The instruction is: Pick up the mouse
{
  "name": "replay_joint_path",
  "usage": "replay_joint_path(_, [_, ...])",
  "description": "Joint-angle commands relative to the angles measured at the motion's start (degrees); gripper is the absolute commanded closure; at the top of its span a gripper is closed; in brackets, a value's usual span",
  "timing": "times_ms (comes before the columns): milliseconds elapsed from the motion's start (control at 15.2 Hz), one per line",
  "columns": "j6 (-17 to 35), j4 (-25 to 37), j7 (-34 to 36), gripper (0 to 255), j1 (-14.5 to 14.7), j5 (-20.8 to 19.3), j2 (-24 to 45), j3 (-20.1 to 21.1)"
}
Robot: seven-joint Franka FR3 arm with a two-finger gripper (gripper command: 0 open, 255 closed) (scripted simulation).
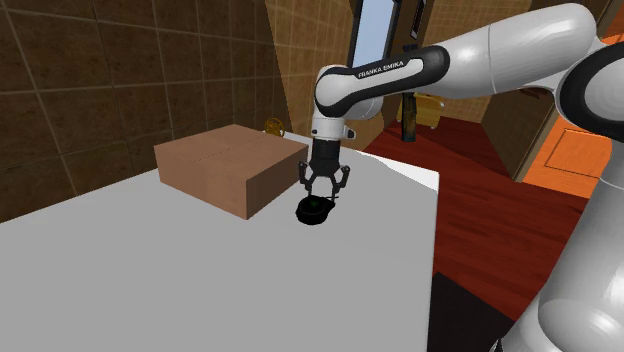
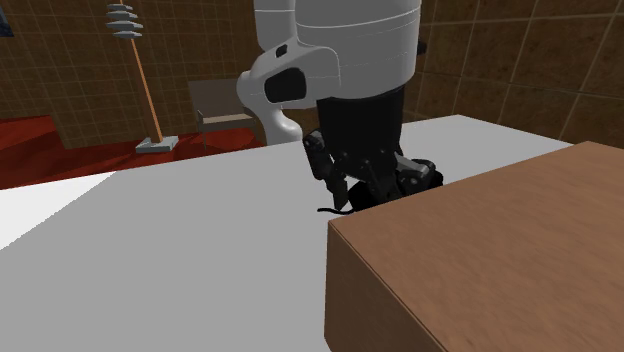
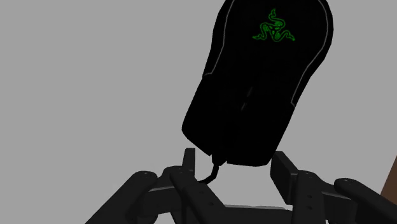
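The mouse [image 3: 261,83] is black with a green logo on its back and a thin cable at its narrow end. It lies on the grey table [image 1: 150,270], close to a brown box. My gripper [image 1: 323,190] hangs straight above the mouse [image 1: 315,211], pointing down, open. In the wrist view the fingertips [image 3: 189,158] stand apart on either side of the mouse's cable end, not touching it. In the second exterior view the gripper [image 2: 385,190] is low over the table behind the box corner, and the cable [image 2: 328,210] curls out beside it.
A brown box [image 1: 230,165] sits on the table just to the shoulder view's left of the mouse, and fills the second exterior view's lower right [image 2: 500,260]. The table edge [image 1: 437,230] runs close on the mouse's other side, above a red-brown floor. A pole on a stand [image 2: 145,90] rises beyond the table.
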Motion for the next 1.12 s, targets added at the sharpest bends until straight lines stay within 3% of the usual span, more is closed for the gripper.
replay_joint_path(0, [0.0, 0.0, 0.0, 255, 0.0, 0.0, 0.1, 0.1])
replay_joint_path(198, [0.1, -0.1, 0.0, 255, 0.0, 0.0, 0.0, 0.0])
replay_joint_path(1056, [-9.4, 7.7, 1.2, 255, -0.2, 0.2, -1.8, 0.0])
